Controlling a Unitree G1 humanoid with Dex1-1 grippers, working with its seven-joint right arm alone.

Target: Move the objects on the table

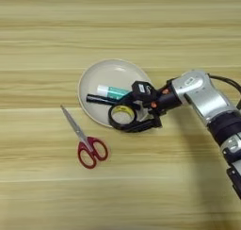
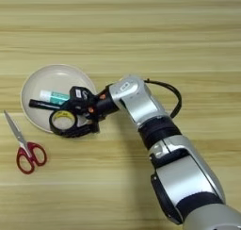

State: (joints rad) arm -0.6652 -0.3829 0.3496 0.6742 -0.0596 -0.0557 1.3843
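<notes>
Right arm at a shallow cream plate [image 1: 96, 73] lying on the wood-grain surface [image 1: 120, 26]. The pincer [image 1: 134, 115] reaches in from the right and sits over the plate's near-right rim, its two black fingers spread around a black tape ring [image 1: 123, 114] with a yellowish inside: one finger [image 1: 141, 93] on the ring's far side, the other [image 1: 143, 126] on its near side, both touching or almost touching the ring's outer wall. The jaws stand about as wide as the ring itself. Whether they press on it or only bracket it cannot be told, and the ring may rest on the plate.

Step in hand, as a judgement: setting the tape ring into the plate, or taking it up from there. To do it well, keep the ring level and clear of the rim, and avoid nudging the black marker pen [image 1: 101, 100] and the white-and-teal tube [image 1: 112, 91], which lie just to its far left inside the plate.

The red-handled scissors [image 1: 85, 140] lie on the bare surface to the near left of the plate, apart from it, blades pointing far-left.
</notes>
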